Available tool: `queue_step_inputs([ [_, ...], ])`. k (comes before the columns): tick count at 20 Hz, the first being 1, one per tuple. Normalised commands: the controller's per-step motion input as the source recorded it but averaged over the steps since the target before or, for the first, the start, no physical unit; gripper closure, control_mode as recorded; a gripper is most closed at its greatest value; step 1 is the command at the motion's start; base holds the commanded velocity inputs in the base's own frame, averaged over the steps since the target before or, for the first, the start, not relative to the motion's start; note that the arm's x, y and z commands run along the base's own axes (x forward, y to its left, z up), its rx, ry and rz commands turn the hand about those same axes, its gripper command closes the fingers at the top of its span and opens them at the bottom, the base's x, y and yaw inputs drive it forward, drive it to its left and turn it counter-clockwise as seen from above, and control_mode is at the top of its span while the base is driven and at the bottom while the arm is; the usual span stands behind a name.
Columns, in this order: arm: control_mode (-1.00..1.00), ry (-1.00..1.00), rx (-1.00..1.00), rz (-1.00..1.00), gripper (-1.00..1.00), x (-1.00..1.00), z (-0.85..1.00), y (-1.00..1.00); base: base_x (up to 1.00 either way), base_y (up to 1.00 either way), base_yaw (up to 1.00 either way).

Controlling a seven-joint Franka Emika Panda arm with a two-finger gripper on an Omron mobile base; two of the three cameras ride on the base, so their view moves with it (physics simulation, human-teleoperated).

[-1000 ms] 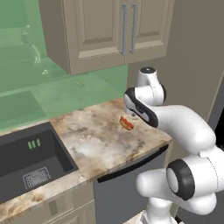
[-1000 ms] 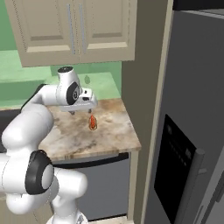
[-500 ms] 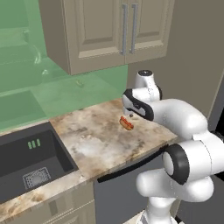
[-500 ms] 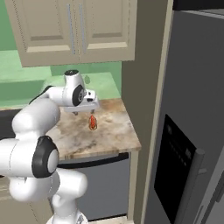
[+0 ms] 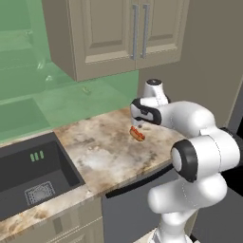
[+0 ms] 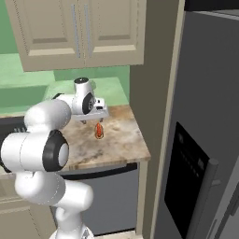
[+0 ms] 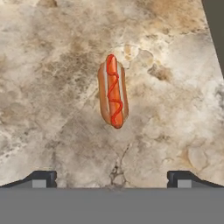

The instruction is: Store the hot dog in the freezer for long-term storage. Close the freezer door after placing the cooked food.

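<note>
One hot dog (image 7: 113, 96) lies untouched on the counter (image 7: 52, 78); our jaws hang released above. Next we descend toward twelve o'clock and clench it.

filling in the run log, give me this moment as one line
phase: approach | pincer: open, above hot dog | hot dog: lying on counter, not held | freezer door: shut

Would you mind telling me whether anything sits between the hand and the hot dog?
Nothing visible does. The open hand hangs above the hot dog, which lies alone on bare marble counter.
</note>
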Motion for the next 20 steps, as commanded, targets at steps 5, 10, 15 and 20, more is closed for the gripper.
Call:
queue_step_inputs([
  [5,-1.0,0.02,0.0,0.03,-1.0,0.36,-0.26,0.0,0.0,0.0,0.0],
  [10,-1.0,0.03,0.0,0.02,-1.0,0.32,-0.29,0.0,0.0,0.0,0.0],
  [15,-1.0,0.0,0.0,0.01,-1.0,0.27,-0.2,0.0,0.0,0.0,0.0],
  [20,-1.0,0.0,0.0,0.0,-1.0,0.1,-0.18,0.0,0.0,0.0,0.0],
])
